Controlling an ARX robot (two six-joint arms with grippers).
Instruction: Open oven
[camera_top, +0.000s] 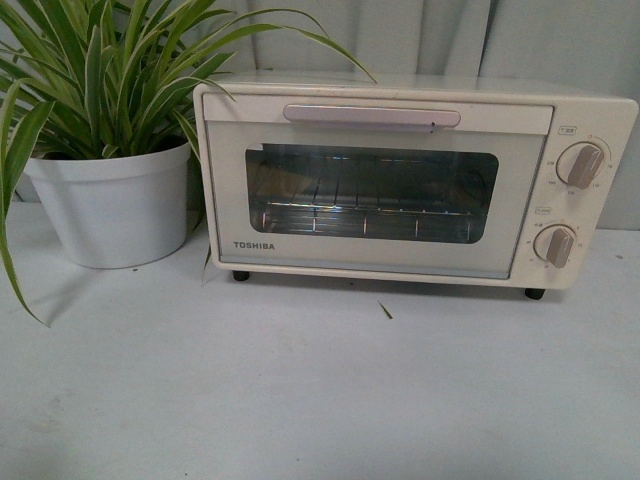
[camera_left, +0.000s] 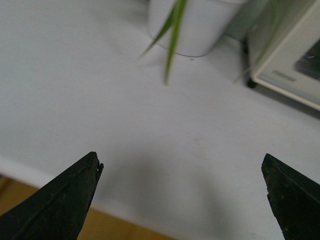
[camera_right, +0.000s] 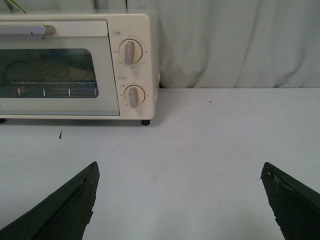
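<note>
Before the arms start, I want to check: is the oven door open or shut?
Shut. The door stands upright, flush with the oven front, and its handle is at the top.

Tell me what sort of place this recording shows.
Probably a staged tabletop set rather than a real kitchen: a closed toaster oven and a potted plant stand on a plain white table, with a pale draped cloth backdrop behind.
</note>
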